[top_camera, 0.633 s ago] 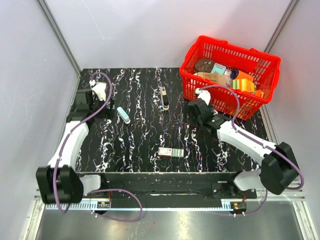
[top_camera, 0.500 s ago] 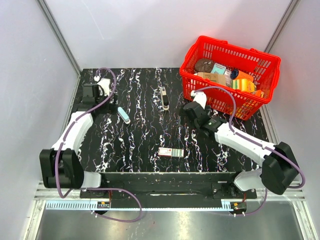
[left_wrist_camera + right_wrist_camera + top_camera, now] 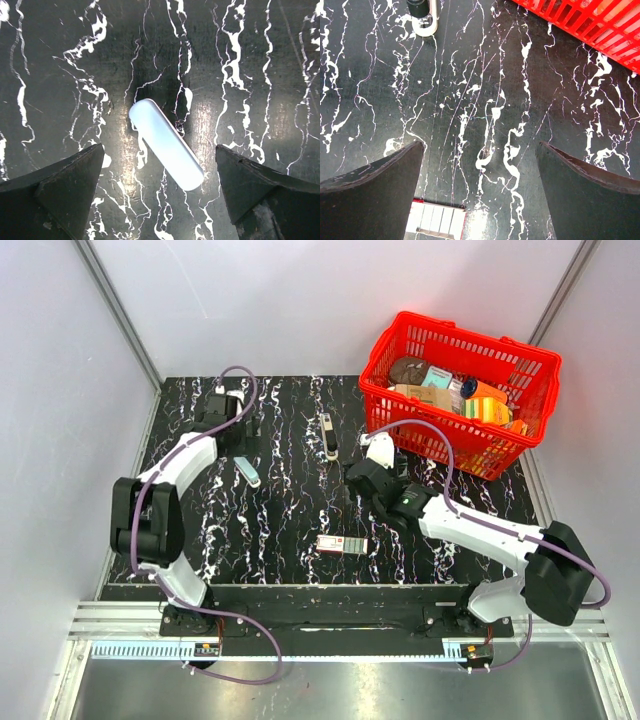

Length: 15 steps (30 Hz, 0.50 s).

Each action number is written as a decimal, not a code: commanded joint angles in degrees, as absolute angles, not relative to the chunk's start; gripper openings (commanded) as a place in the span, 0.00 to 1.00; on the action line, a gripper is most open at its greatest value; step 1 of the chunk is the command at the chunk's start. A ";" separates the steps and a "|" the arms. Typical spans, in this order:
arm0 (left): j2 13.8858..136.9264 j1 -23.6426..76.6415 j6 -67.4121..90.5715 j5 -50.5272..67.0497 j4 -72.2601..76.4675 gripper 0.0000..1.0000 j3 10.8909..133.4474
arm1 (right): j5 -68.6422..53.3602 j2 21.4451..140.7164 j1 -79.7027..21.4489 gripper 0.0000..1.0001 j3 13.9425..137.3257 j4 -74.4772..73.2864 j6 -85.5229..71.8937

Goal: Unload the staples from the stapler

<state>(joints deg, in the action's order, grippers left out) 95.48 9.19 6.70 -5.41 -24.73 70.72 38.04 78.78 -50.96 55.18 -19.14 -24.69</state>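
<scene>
The stapler (image 3: 248,470) is a small light-blue oblong lying flat on the black marbled table at the left. In the left wrist view it (image 3: 166,145) lies at a slant between the two fingers, apart from both. My left gripper (image 3: 237,445) is open above it, with nothing in it (image 3: 159,146). My right gripper (image 3: 356,480) is open and empty over bare table near the middle (image 3: 480,142), well right of the stapler.
A slim black-and-silver object (image 3: 327,435) lies at the table's middle back, its end in the right wrist view (image 3: 422,15). A red-and-white box (image 3: 341,544) lies near the front middle (image 3: 437,220). A red basket (image 3: 388,408) with several items stands at the back right (image 3: 590,20).
My left gripper has swung right from the table's left edge to above the stapler. My right gripper has moved left, away from the basket, toward the table's middle.
</scene>
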 commanded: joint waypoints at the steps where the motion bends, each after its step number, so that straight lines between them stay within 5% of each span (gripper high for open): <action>1: 99.92 10.46 11.51 -8.96 -26.54 0.99 74.35 | 40.87 76.21 -52.29 0.99 55.20 -16.79 -23.56; 9: 104.50 10.64 13.27 -8.17 -26.72 0.91 74.53 | 40.08 73.39 -52.56 0.99 53.17 -16.61 -23.64; 15: 106.26 10.90 12.92 -7.56 -25.31 0.65 73.92 | 39.02 74.18 -52.73 0.97 53.09 -16.35 -23.99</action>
